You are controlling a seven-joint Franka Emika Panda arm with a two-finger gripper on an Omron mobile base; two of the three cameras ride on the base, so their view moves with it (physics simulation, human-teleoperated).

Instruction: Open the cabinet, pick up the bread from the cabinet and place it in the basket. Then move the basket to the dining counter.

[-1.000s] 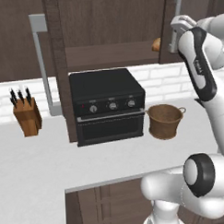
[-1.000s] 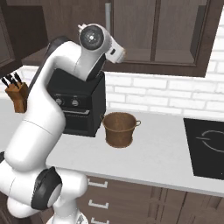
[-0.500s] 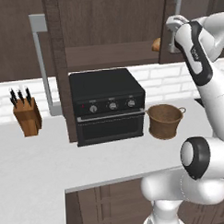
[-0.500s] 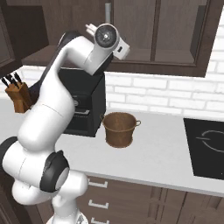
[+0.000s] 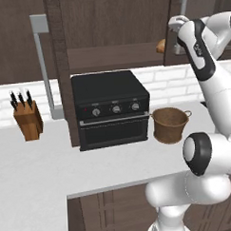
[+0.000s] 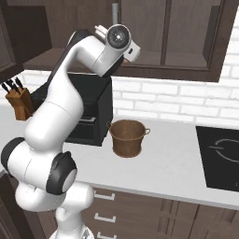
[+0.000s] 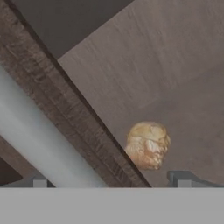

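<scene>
1. The white flat surface (image 5: 48, 168) spreads widest at the front left, bare from its near edge back to the appliances; in the right base view more bare top lies between the basket and a black cooktop (image 6: 223, 156) set into it.
2. The small round brown woven basket (image 5: 169, 124) stands upright on the surface just right of a black box-shaped countertop oven (image 5: 110, 108), a narrow gap between them, and open top all round its front and right side.
3. A wooden knife block with dark handles (image 5: 28, 120) sits well left of the oven, against the white brick wall.
4. The dark brown wooden wall cabinet (image 5: 108, 22) hangs above; one door (image 5: 60, 67) stands swung out edge-on, its lower end coming down just beside the oven's left front corner, and a long silver bar handle (image 5: 43, 68) shows left of it.
5. The small rounded golden-brown bread loaf (image 7: 148, 145) lies on the cabinet's shelf near its middle, apart from the walls.
6. The two-finger tool (image 7: 111, 180) is raised at the cabinet opening, facing the loaf, fingers spread wide and holding nothing; a door's wooden edge and silver bar cross close in front of it on one side, while the way to the loaf on the other side is open.
</scene>
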